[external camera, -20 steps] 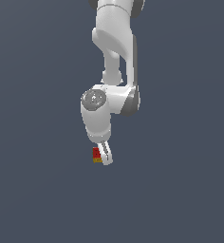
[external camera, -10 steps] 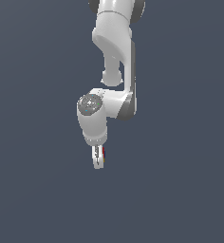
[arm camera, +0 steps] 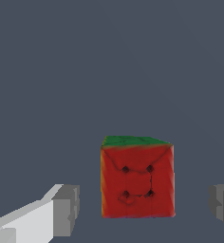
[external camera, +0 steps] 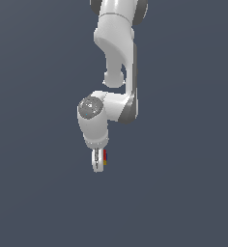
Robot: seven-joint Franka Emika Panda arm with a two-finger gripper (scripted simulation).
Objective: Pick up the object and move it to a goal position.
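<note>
Wrist view: gripper (arm camera: 144, 209) spread wide, grey fingertips (arm camera: 66, 211) at lower corners of frame, clear gaps either side of block. Red block (arm camera: 137, 182) sits between them, lower centre of frame, untouched. Red face bears four dark dots joined by thin dark lines; green top face; orange tint along one edge. No writing or brand readable.

Exterior view: arm (external camera: 113, 58) descends from top centre; gripper (external camera: 97, 161) below centre, seen edge-on, spread not readable here. Block (external camera: 105, 157) only red-yellow sliver at gripper's exterior-view right; green face hidden.

Block (arm camera: 137, 180) sits btwn the gripper (arm camera: 144, 209) fingers, gaps both sides; ext. view: block at gripper's 3 o'clock.
</note>
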